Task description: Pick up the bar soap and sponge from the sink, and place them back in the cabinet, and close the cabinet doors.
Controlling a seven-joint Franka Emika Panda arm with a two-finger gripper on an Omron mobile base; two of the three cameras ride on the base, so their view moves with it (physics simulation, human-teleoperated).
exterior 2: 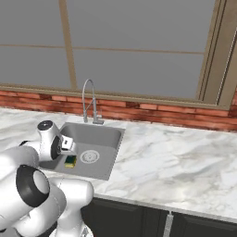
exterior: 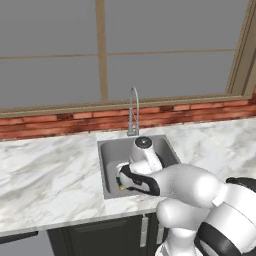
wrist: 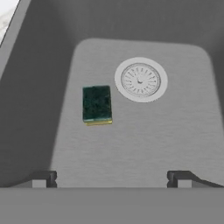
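The sponge (wrist: 97, 105) lies flat on the floor of the grey sink (wrist: 144, 140), dark green face up with a thin yellow edge showing, just left of the round drain (wrist: 140, 80). My gripper (wrist: 112, 178) hangs open above the basin, pointing down, with nothing between its fingers. The sponge sits ahead of the fingertips and slightly left of centre. From the right base view the sponge (exterior 2: 70, 161) rests right below the hand (exterior 2: 67, 144). From the left base view only a corner of the sponge (exterior: 120, 185) peeks out under the arm. The bar soap is out of view.
A chrome faucet (exterior: 133, 112) arches over the back rim of the sink (exterior: 107, 150). White marble counter (exterior 2: 176, 162) spreads to both sides. A red brick strip (exterior 2: 176, 115) and a large window stand behind. Dark lower cabinet fronts (exterior: 100, 237) run beneath the counter.
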